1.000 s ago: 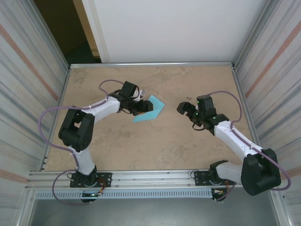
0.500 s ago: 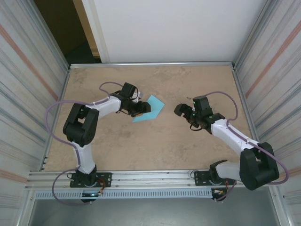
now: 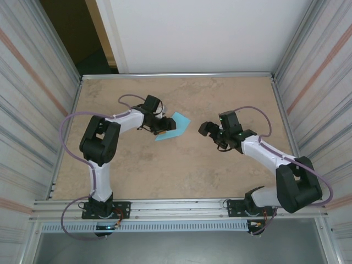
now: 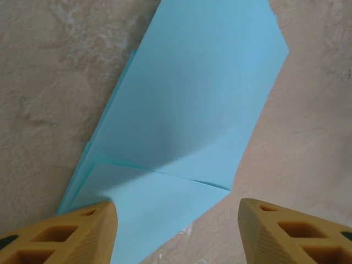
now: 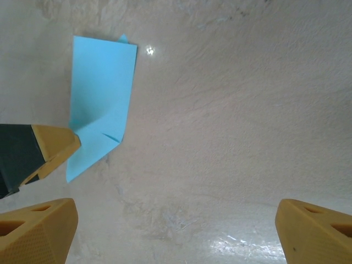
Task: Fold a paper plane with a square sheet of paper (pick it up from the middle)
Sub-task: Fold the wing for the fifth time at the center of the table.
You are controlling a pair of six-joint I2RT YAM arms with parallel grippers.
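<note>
Beige tabletop (image 3: 192, 170), folded light-blue paper (image 3: 179, 122)

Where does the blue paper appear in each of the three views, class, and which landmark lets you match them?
Top external: paper lies a little left of centre.
Left wrist: paper fills the middle, running from the top edge to the lower left.
Right wrist: paper sits upper left.
Shared landmark: the yellow left fingers at the paper's folded end.
</note>
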